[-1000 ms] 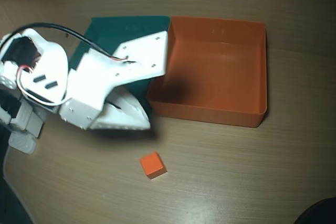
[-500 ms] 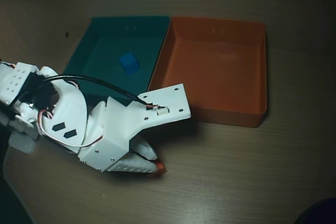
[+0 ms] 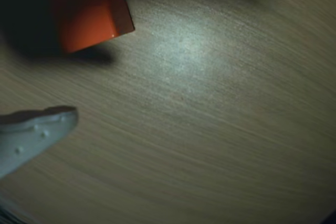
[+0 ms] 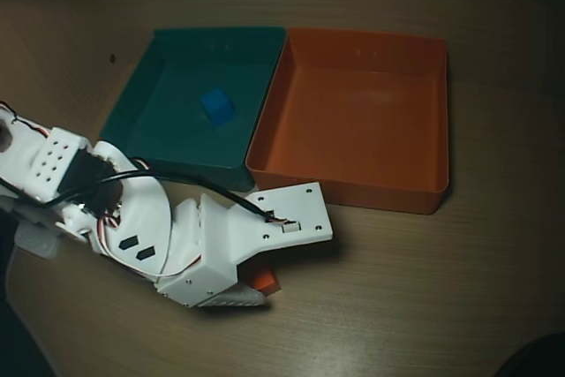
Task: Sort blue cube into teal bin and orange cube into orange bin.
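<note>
Over the last second the arm has swung away from the teal bin point(image 4: 150, 121) and come down toward the near edge of the table point(image 4: 424, 289), and its gripper point(image 4: 252, 290) now sits low over the orange cube point(image 4: 264, 282), which has not shifted from its spot. The blue cube point(image 4: 216, 105) lies on the teal bin's floor, uncovered now that the arm is clear, so that half of the sort looks done and the orange half is just starting.

In the wrist view the orange cube point(image 3: 92, 17) is at the top left, resting on the table, with one white fingertip point(image 3: 37, 132) apart from it lower left; the other finger is out of sight, but the jaws are spread.

The orange bin point(image 4: 441, 121) stands empty, wall to wall with the teal one, toward the far edge. The table is pale wood grain, dimly lit, with dark corners
</note>
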